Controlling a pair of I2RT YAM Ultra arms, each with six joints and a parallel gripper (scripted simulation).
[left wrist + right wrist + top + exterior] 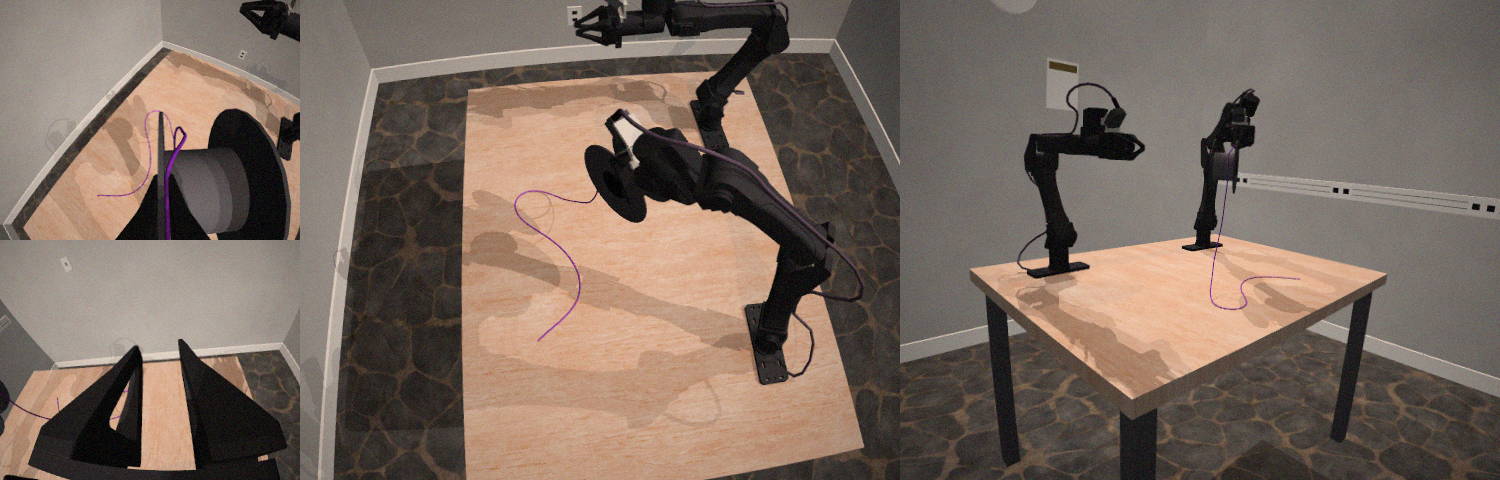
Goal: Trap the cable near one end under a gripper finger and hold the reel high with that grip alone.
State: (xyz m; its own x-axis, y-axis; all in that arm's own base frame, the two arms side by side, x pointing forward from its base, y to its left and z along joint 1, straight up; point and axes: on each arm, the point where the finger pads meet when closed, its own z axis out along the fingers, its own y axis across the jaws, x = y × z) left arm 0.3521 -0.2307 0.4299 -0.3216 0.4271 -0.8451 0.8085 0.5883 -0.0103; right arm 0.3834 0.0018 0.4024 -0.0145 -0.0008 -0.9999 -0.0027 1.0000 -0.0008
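Note:
A black reel [616,186] [1225,165] [215,189] hangs high above the wooden table [650,400] [1125,325]. My left gripper [625,161] [1234,149] [164,179] is shut on the reel's near flange, which I see edge-on in the left wrist view. A thin purple cable [570,260] [1275,277] [168,210] runs under a finger at the flange, loops above the fingertips, hangs down and lies in a curve on the table. My right gripper [580,26] [1141,146] [159,348] is open and empty. It is held high near the back wall, far from the reel and cable.
The left arm's base [767,350] and the right arm's base [710,125] are bolted along one table edge. A wall socket [573,14] is behind the right gripper. A white rail [1375,192] runs along the wall.

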